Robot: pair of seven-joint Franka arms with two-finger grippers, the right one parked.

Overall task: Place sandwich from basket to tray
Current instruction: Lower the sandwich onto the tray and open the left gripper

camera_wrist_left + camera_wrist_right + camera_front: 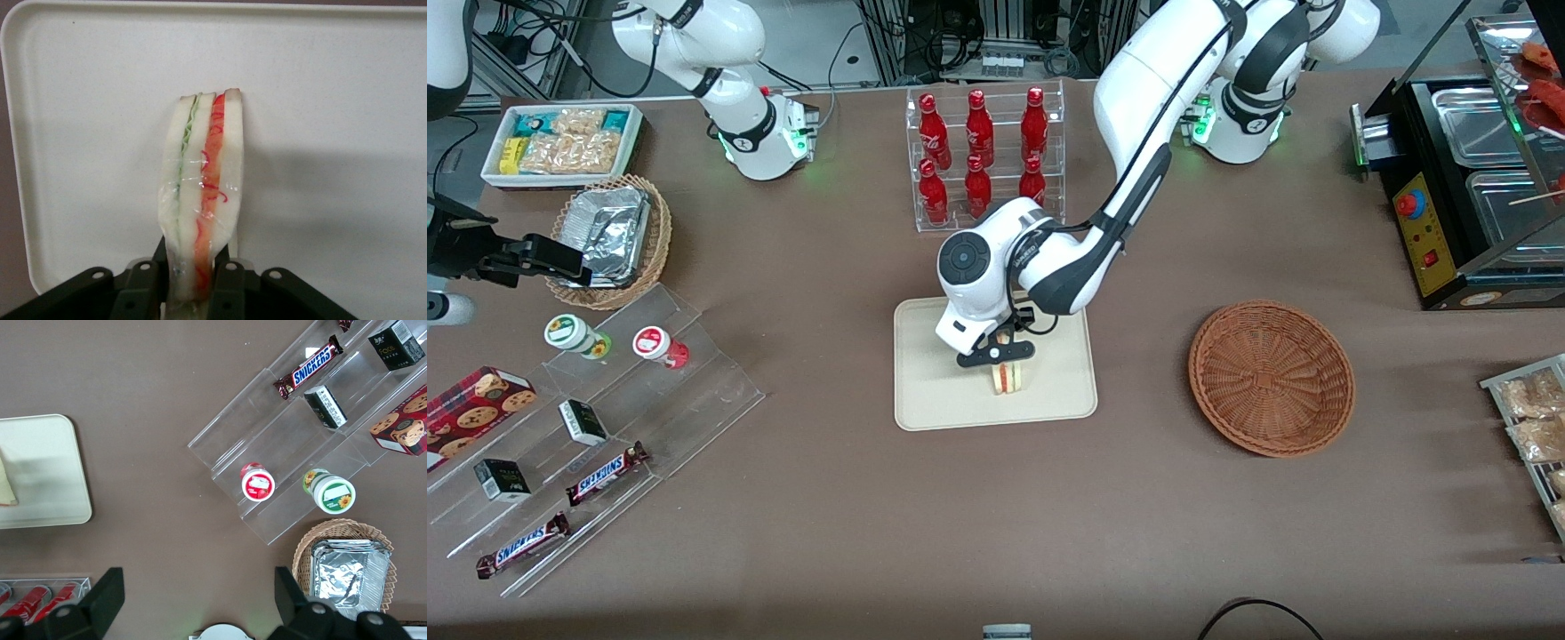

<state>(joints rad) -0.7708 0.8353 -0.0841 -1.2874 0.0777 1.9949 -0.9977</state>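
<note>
Already over the tray (pixel 925 391), the sandwich (pixel 1009 379) stands on edge, apparently touching it, pinched across its bread faces by the gripper (pixel 1003 353), whose fingers (pixel 227 287) are closed on it, likely to set it down upright. Toward the working arm's end, the basket (pixel 1272 378) sits empty.

sandwich (pixel 200 193) base: hidden between jaws | gripper (pixel 195 280): edge-cropped

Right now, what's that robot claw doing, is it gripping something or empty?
Left arm's gripper: shut on the sandwich, holding it over the tray.
</note>
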